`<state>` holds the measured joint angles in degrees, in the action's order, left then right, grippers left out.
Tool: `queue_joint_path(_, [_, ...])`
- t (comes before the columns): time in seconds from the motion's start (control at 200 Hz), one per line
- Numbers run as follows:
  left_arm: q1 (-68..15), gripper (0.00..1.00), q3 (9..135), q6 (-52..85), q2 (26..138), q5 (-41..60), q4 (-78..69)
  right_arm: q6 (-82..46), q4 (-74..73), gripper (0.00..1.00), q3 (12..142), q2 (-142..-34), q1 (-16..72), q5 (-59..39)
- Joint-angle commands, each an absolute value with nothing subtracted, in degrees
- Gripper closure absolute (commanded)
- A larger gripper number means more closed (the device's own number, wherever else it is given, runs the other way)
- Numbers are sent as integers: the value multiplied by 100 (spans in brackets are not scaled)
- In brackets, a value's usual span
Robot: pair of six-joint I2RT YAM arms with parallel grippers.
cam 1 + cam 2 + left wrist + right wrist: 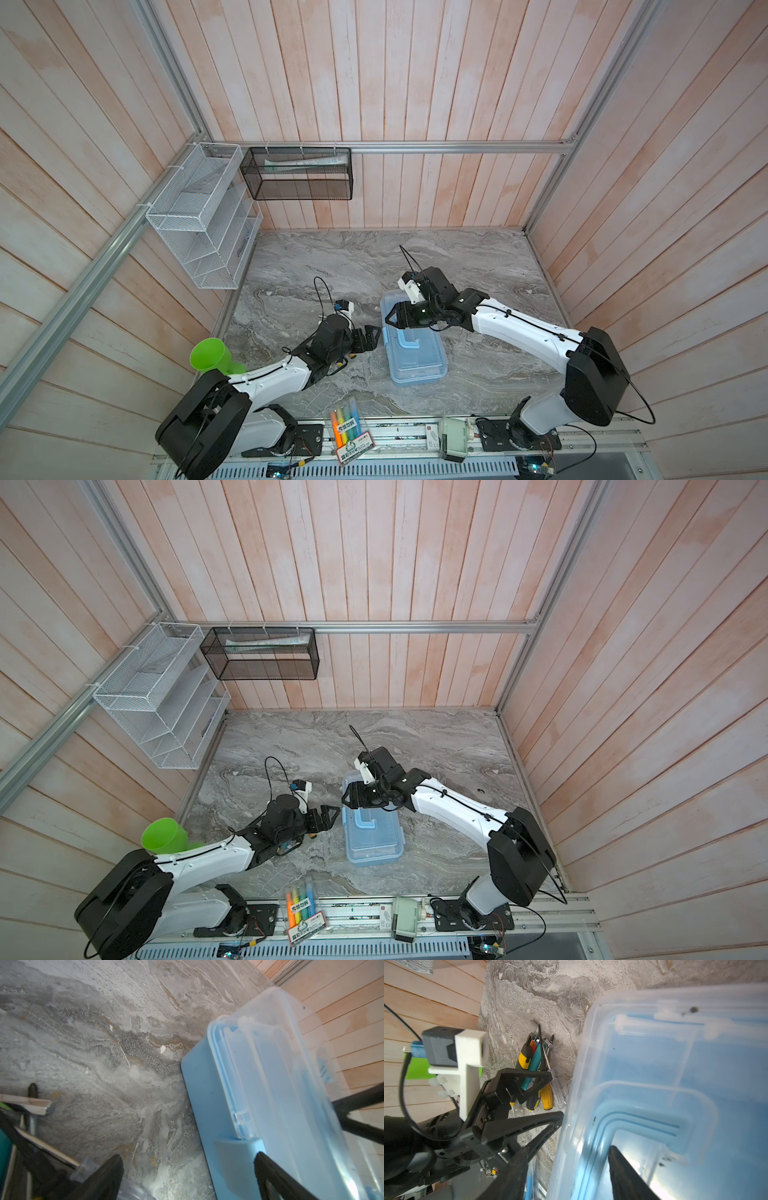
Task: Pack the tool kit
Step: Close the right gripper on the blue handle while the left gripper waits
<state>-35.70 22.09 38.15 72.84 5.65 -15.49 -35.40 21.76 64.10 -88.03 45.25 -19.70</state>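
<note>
The tool kit's light-blue case (417, 357) (372, 837) lies on the marble table with its clear lid (675, 1076) down. My right gripper (390, 320) (570, 1150) hangs over the case's left long edge, open. One finger stands in the blue handle's (629, 1113) opening and the other outside the lid's rim. My left gripper (372, 337) (188, 1157) is open beside that same edge, with one fingertip (259, 1156) at the blue latch (236, 1147). The screwdrivers and hex keys (537, 1064) lie heaped on the table left of the case, mostly under the left arm in both top views.
A green cup (210, 353) sits at the table's left edge behind the left arm. A clear pack of highlighter pens (347, 428) and a small white device (451, 436) lie on the front rail. A white mesh rack (199, 216) and a black mesh basket (297, 174) hang on the walls.
</note>
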Motion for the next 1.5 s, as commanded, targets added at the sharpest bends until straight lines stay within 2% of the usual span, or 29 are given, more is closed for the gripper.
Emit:
queue_joint_path(0.0, [-3608, 0, 2388, 3683, 7490, 648, -1773, -3602, 2161, 38, 6218, -8958, 4559, -2240])
queue_joint_path(0.235, [-3638, 0, 2537, 3648, 7673, 751, -1854, -3716, 1935, 38, 6008, -8889, 4560, -2389])
queue_joint_path(0.57, [-3654, 0, 2880, 3610, 7487, 866, -1648, -3621, 2101, 38, 6061, -9167, 4569, -2100])
queue_joint_path(0.8, [-3683, 0, 2663, 3710, 7289, 899, -1930, -3636, 1808, 38, 5992, -9199, 4566, -2228])
queue_joint_path(1.161, [-3727, 0, 2797, 3736, 7891, 945, -2043, -3906, 452, 40, 5472, -8650, 4546, -3086])
queue_joint_path(1.496, [-3751, 0, 2867, 3762, 8042, 703, -1808, -4135, -415, 46, 5117, -7969, 4230, -3781])
